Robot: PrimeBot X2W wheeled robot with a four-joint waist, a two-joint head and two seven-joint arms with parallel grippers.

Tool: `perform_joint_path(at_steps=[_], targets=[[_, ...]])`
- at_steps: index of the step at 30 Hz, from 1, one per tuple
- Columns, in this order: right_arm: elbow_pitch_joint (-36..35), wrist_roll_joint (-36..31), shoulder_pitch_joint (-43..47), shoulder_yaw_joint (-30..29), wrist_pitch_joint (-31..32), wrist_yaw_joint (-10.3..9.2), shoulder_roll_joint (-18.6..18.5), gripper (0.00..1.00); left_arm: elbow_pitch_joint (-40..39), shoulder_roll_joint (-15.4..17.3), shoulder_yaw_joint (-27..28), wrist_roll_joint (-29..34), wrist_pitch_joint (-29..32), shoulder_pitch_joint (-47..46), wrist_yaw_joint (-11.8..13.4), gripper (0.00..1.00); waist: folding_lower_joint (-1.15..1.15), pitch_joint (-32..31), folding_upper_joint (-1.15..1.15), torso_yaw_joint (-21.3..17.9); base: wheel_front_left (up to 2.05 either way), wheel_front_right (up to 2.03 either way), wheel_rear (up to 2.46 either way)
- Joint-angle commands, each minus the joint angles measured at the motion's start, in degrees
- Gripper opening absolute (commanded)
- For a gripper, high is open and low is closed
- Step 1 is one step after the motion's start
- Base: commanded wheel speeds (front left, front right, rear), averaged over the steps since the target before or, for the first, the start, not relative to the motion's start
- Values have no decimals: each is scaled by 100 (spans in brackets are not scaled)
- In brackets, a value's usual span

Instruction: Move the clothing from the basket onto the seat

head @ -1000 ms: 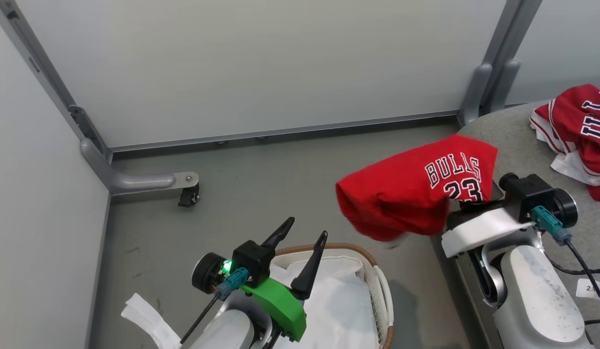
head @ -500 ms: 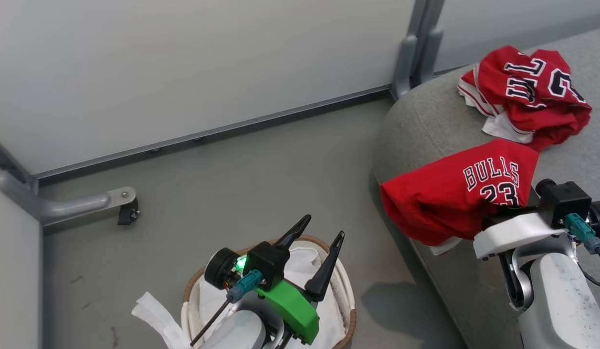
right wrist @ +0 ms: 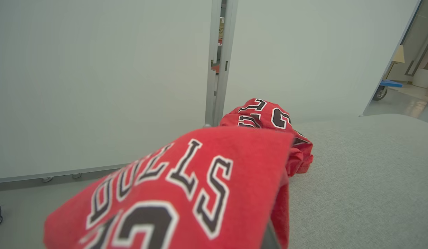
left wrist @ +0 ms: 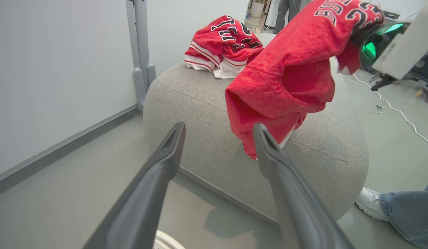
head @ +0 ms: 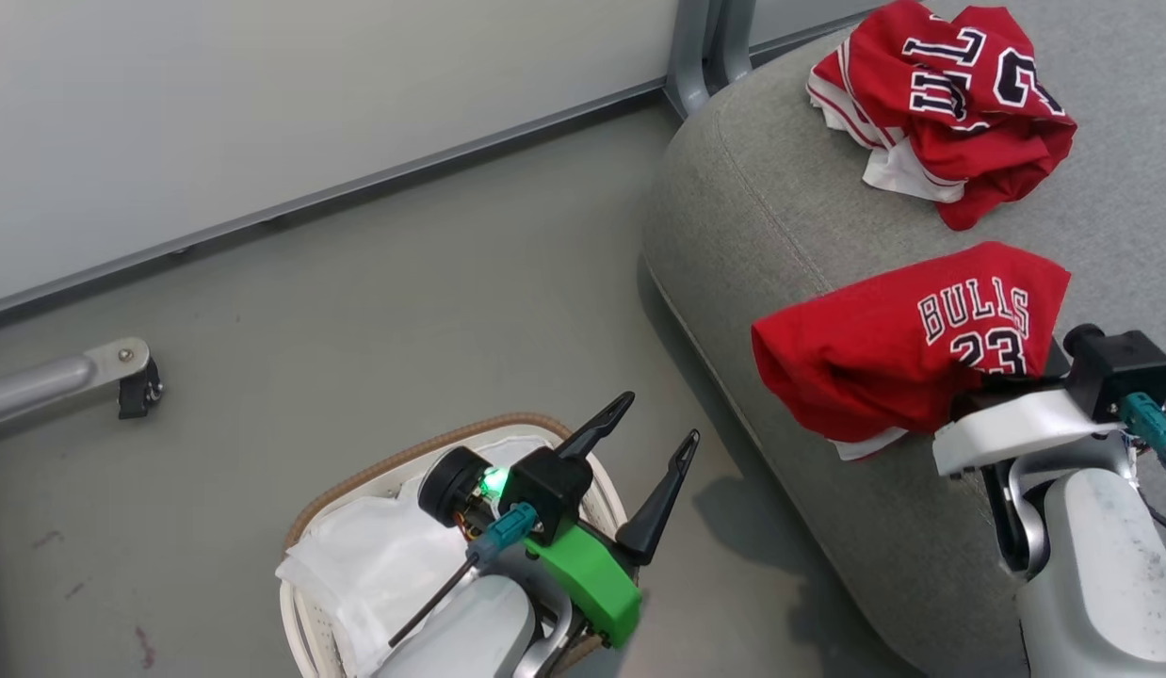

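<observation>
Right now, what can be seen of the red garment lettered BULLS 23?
The BULLS 23 garment is bright red, soft knit-looking cloth, with black-and-white lettering and a white edge peeking out below. It is bunched and draped over the right tool, which is shut on it beneath the cloth. It hangs in loose folds over the rounded edge of the grey seat, the lettering facing up. Whether its lowest fold touches the seat cannot be told.
</observation>
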Motion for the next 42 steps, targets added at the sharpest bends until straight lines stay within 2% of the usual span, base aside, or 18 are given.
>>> perform_joint_path(at_steps=[1,6,11,15,22,26,29,32,34,42], targets=[[0,-33,-146,-42,-13,-8,-12,0,-30,38,-7,33,1,-117,-17,100,0,242,0,43,0,0,0],[107,-53,-770,-137,-13,-8,-11,0,-74,134,-13,52,1,-282,-17,100,0,602,0,213,0,0,0],[401,-144,-1931,-216,-13,-8,-286,0,-120,260,39,140,2,-488,-17,100,0,1086,0,340,0,0,0],[727,-94,-3076,-358,-13,-8,-791,0,-132,370,47,215,2,-668,-17,100,0,1477,0,450,0,0,0],[1643,-141,-4922,-991,-8,-8,-1796,0,-268,512,100,361,2,-1017,-17,100,0,2137,0,657,0,0,0],[2151,-238,-5432,-1304,7,-8,-2307,0,-319,569,157,430,2,-1162,-17,100,0,2484,0,708,0,0,0],[2451,-374,-5351,-1516,-1,-8,-2515,0,-347,582,191,493,2,-1218,-18,100,0,2661,0,715,0,0,0],[2810,-471,-5048,-1744,-9,-8,-2514,0,-366,601,237,533,2,-1250,-17,100,0,2832,0,703,0,0,0],[3249,-522,-4648,-2054,-15,-8,-2319,0,-364,673,285,583,2,-1269,8,100,0,3015,0,635,0,0,0],[3378,-491,-3894,-2319,-17,-8,-1768,0,-368,819,329,627,2,-1225,63,100,0,3182,0,526,0,0,0]])
